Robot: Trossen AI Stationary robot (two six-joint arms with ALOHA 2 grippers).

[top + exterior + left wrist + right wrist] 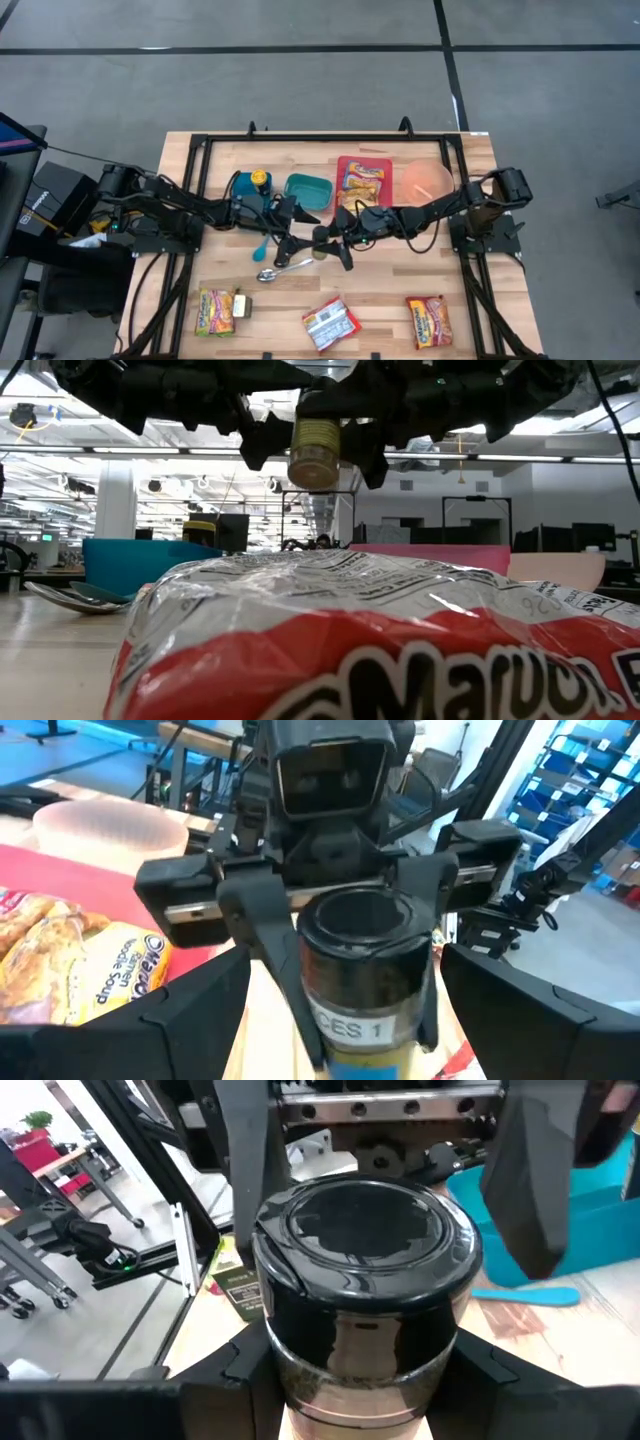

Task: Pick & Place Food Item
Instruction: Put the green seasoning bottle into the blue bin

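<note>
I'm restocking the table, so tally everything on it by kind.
Ramen packets: 5
Containers (teal, blue, red, pink bowl): 4
Spoons: 2
Spice jar: 1
Blue bottle: 1
Small box: 1
Total: 14

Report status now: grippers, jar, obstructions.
Both grippers, left and right, meet at the spice jar, held above the table. Nothing blocking.

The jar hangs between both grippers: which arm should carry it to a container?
Right, probably. The right gripper is shut on the black-lidded clear spice jar, the left gripper stands open around it, and the red rectangular tray lies nearer that arm.
</note>
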